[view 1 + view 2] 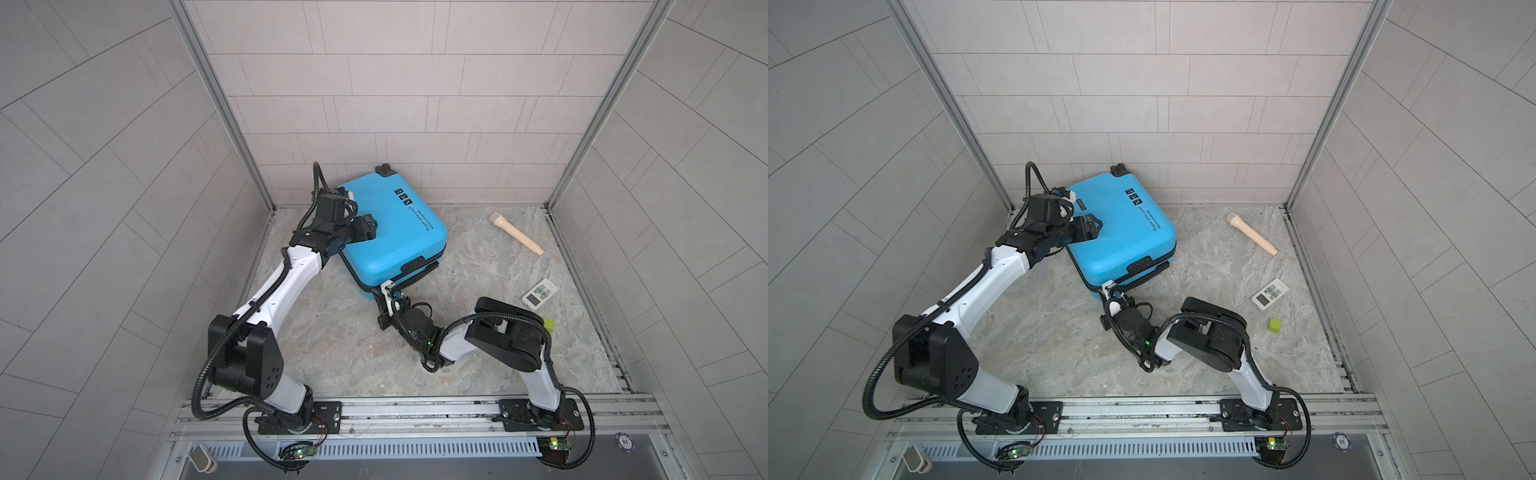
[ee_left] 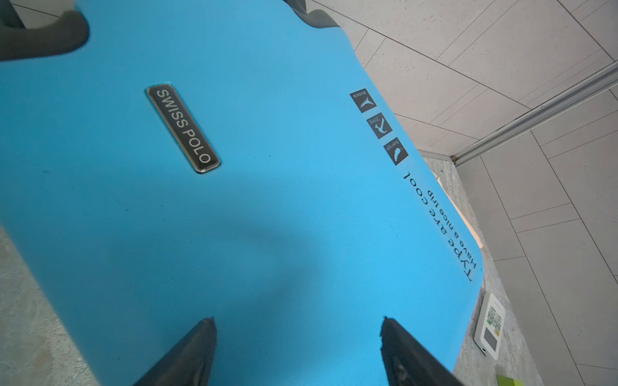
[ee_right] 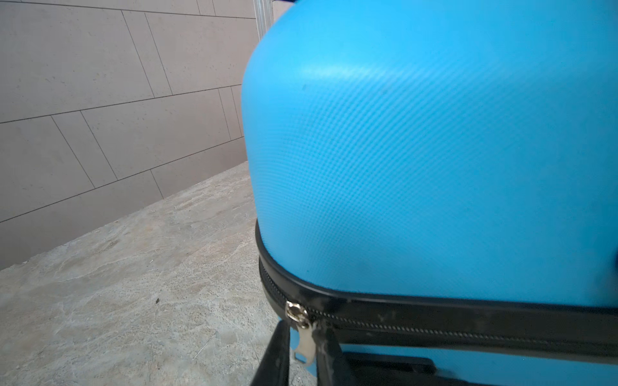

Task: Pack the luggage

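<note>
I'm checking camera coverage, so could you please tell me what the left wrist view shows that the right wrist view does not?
Only the left wrist view: the open left gripper over the luggage face, its SWISS POLO badge, printed icons, the white remote and a green block. Only the right wrist view: the black zipper, with the zipper pull pinched in the right gripper. Both: the luggage's blue shell, marbled table and tiled wall.

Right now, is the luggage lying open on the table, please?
No, the luggage lies shut, both blue shells together along the black zipper.
</note>
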Controlling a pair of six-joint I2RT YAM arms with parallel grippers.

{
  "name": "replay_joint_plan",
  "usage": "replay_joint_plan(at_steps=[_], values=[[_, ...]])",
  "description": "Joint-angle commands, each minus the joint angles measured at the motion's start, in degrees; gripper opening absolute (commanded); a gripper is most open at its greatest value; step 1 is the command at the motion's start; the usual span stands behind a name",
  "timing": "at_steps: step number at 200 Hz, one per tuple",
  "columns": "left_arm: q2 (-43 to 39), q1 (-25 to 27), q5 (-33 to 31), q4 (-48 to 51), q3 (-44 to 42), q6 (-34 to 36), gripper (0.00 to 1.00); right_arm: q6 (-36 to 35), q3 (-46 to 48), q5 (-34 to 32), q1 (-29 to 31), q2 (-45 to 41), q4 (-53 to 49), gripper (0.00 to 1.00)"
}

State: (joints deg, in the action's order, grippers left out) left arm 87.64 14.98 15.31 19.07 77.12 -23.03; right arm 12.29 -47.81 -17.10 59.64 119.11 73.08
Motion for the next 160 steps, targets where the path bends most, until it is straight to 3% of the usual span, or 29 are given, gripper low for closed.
replay_joint_plan(at_steps=[1,89,160], values=[[0.1,0.0,0.4,3.5,-1.5,0.4,0.83,1.3,-1.8,0.9,0.3,1.5,2.4,0.2],[0.3,0.0,0.4,3.6,-1.4,0.4,0.83,4.4,-0.9,-2.2,0.7,3.8,4.4,0.2],[0.1,-0.7,0.7,3.5,-2.3,0.5,0.83,3.5,-1.5,-5.1,1.1,4.0,3.6,0.35]])
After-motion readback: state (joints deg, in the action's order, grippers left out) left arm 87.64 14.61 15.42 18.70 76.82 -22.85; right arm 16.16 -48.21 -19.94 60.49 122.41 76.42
